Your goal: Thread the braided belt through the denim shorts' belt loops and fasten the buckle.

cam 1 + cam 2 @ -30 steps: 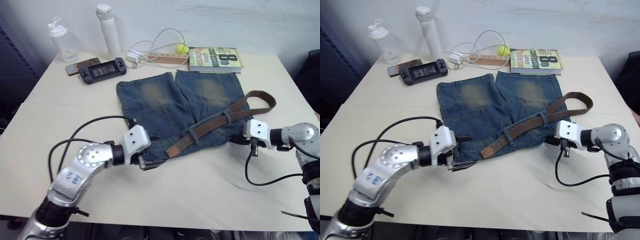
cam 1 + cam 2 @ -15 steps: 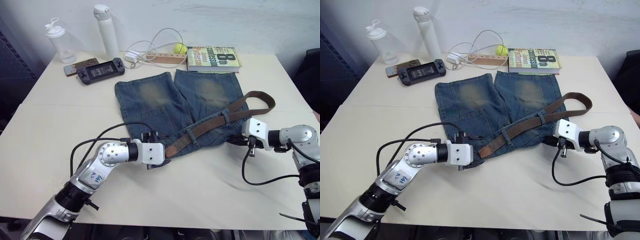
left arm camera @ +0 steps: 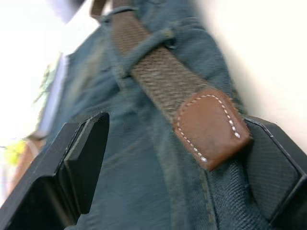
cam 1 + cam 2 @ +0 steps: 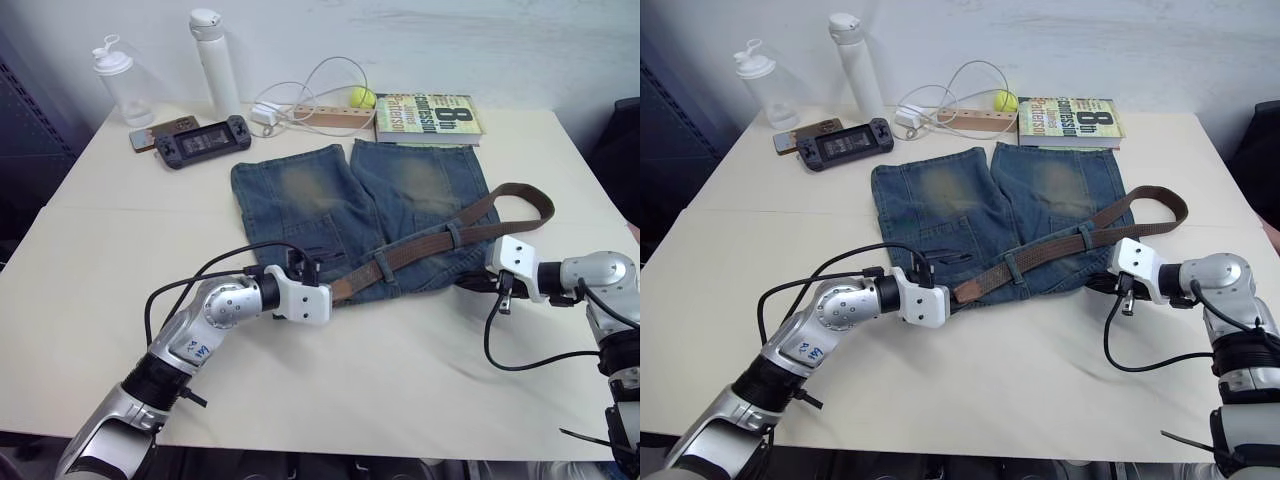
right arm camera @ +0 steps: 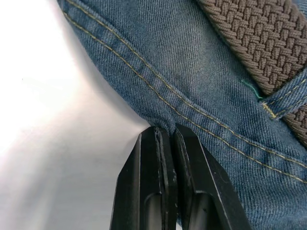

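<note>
We are partway through putting the braided belt (image 4: 440,240) into the denim shorts (image 4: 350,215), which lie flat in the middle of the table (image 4: 90,260), legs pointing to the far edge and waistband toward the near edge. The belt already runs under two of the belt loops (image 4: 452,235) and slants across the waistband; its far end curls in a bend off the shorts toward the table's right edge, and we cannot see the buckle there. The tan leather tip (image 3: 211,127) lies on the waistband, between the fingers of our left gripper (image 4: 322,295). Those fingers are wide apart, one on each side of the tip, and are not pinching it yet. Our right gripper (image 5: 165,143) has its fingers pressed together at the waistband of the shorts on the right side; it looks like they pinch the edge of the cloth to hold it still. To do this step well, we think we should close the left fingers on the leather tip only, not on the denim under it. Then we pull the belt gently along the waistband toward the next loop, keeping it flat. The right gripper should keep the shorts from sliding or bunching up.
</note>
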`<state>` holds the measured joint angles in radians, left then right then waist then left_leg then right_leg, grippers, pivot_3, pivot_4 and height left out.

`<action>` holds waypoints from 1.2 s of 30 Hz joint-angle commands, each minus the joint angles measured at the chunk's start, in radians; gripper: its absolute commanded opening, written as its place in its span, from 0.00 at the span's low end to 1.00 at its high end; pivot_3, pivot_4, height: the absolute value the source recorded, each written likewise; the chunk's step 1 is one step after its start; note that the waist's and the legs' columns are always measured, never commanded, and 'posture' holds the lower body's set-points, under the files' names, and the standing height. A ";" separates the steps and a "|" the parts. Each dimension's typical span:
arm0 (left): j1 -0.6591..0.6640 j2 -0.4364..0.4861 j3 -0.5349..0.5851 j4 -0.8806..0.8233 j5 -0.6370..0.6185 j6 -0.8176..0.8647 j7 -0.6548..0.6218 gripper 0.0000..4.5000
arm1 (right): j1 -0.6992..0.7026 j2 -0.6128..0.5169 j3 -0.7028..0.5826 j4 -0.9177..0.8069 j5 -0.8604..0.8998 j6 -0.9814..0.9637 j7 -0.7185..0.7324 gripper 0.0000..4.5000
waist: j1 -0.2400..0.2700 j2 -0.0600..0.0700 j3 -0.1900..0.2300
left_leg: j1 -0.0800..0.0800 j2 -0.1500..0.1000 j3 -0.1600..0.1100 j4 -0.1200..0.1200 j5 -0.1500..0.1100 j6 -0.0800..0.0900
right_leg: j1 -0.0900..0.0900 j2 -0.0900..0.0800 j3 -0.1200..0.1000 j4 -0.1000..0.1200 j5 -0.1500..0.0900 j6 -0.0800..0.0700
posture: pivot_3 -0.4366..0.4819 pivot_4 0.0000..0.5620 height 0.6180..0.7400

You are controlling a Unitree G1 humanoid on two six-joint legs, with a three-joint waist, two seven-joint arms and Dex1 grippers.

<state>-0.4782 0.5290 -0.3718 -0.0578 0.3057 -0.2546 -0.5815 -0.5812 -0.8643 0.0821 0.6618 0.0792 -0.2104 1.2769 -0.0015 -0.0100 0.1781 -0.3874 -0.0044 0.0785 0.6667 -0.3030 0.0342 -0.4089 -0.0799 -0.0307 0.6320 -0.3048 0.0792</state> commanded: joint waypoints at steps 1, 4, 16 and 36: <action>-0.014 -0.009 0.029 -0.006 0.007 -0.017 0.020 0.96 | 0.017 -0.008 -0.003 -0.017 -0.007 0.017 0.007 0.02 | 0.000 0.000 0.000 | 0.000 0.000 0.000 0.000 0.000 0.000 | 0.000 0.000 0.000 0.000 0.000 0.000 | 0.48 0.27 0.74; -0.016 -0.028 0.038 0.010 0.006 -0.015 0.032 0.96 | 0.019 -0.004 -0.002 -0.021 -0.011 0.024 0.005 0.02 | 0.000 0.000 0.000 | 0.000 0.000 0.000 0.000 0.000 0.000 | 0.000 0.000 0.000 0.001 0.000 0.000 | 0.48 0.27 0.74; -0.011 -0.069 0.092 0.040 -0.041 0.095 0.019 0.70 | 0.049 -0.002 -0.009 -0.065 -0.006 0.048 -0.006 0.00 | 0.000 0.000 0.000 | 0.000 0.000 0.000 0.001 0.000 0.000 | 0.000 0.000 -0.001 0.005 0.000 0.000 | 0.48 0.27 0.74; 0.060 -0.051 0.143 -0.047 -0.177 0.174 -0.091 0.08 | 0.039 0.025 0.001 -0.038 -0.022 0.037 -0.028 0.00 | -0.003 0.000 0.000 | 0.000 0.000 0.000 0.002 0.000 0.000 | 0.000 0.000 -0.001 0.004 0.000 0.000 | 0.48 0.27 0.74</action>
<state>-0.4204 0.4840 -0.2157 -0.0742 0.1245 -0.0413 -0.6767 -0.5489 -0.8501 0.0691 0.6050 0.0763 -0.1750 1.2483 -0.0044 -0.0103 0.1779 -0.3868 -0.0044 0.0789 0.6683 -0.3030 0.0342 -0.4087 -0.0797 -0.0312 0.6361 -0.3049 0.0791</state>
